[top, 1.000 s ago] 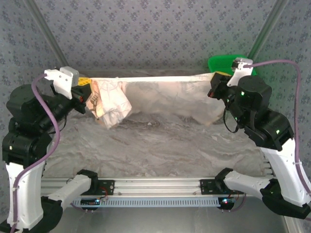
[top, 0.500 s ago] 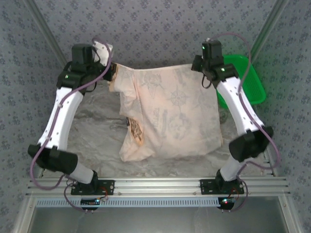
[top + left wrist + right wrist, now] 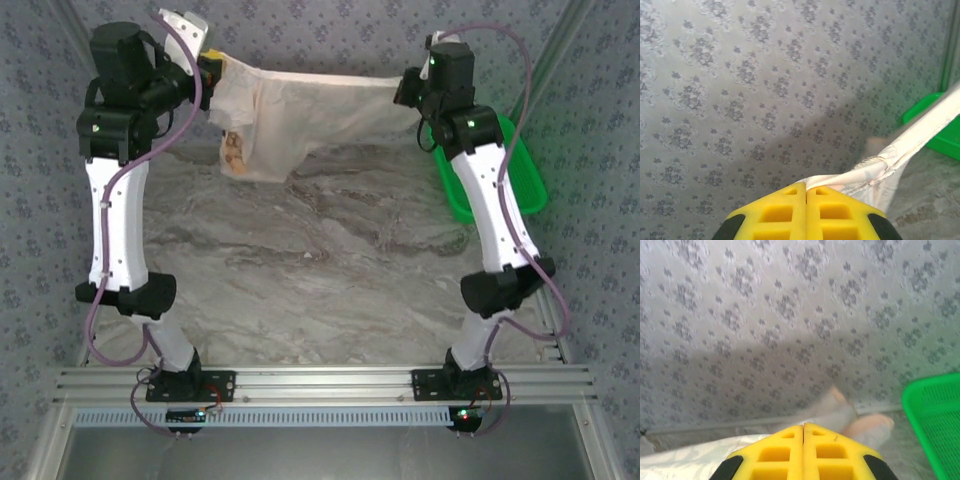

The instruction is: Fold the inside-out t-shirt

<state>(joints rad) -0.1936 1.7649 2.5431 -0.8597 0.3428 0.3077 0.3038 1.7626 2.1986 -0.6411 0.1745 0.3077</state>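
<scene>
The inside-out t-shirt (image 3: 300, 115), pale pinkish-cream with faint prints, hangs stretched between both arms at the far end of the table, above the marbled surface. My left gripper (image 3: 212, 66) is shut on its left corner. My right gripper (image 3: 408, 88) is shut on its right corner. In the left wrist view the yellow jaws meet (image 3: 806, 188), and a taut band of the t-shirt (image 3: 910, 142) runs up to the right from them. The right wrist view shows its yellow jaws pressed together (image 3: 803, 427), with blurred t-shirt cloth (image 3: 850, 417) beyond them and pale cloth at lower left.
A green mesh basket (image 3: 525, 180) stands at the table's far right, partly under the right arm. The patterned backdrop wall (image 3: 320, 35) rises close behind both grippers. The marbled tabletop (image 3: 310, 270) stretches toward the near metal rail (image 3: 320, 385).
Both arms have swung the shirt from hanging wide over the table's middle to the far end. The cloth is now drawn into a shorter, sagging band near the back wall.
</scene>
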